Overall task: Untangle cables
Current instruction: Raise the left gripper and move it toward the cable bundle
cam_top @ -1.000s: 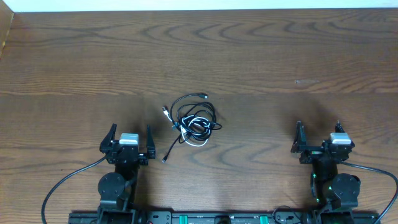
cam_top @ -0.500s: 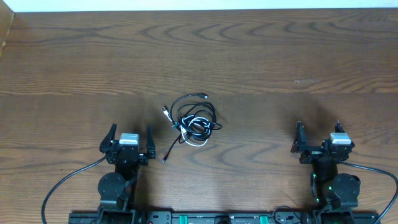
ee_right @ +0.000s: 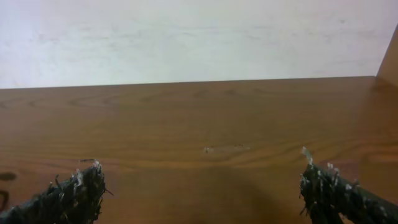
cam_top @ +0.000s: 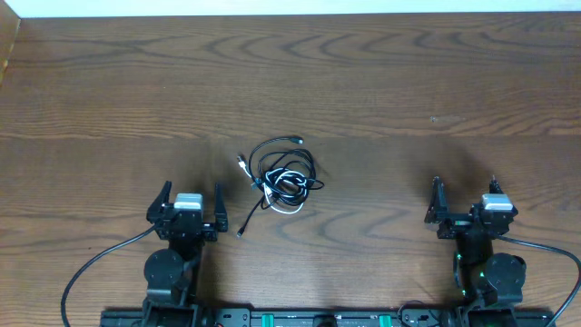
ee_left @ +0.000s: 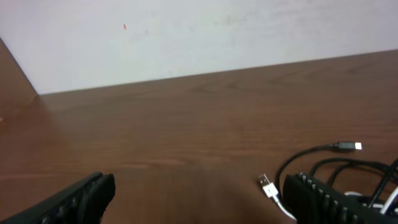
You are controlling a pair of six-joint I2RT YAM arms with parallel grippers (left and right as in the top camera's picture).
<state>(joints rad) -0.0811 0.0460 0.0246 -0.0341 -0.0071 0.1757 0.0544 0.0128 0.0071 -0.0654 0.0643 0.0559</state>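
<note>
Left gripper (cam_top: 191, 193) and right gripper (cam_top: 464, 186) both sit spread wide and empty, the cables (cam_top: 281, 175) lie bunched in one knot on the surface (cam_top: 381, 82) between them, nearer the left, so no untangling is done yet.

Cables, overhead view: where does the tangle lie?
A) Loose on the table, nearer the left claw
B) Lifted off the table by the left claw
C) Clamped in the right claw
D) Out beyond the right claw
A: the cables lie in a heap on the table, ahead and just inward of the open left claw, far from the open right claw, touching neither.
</note>
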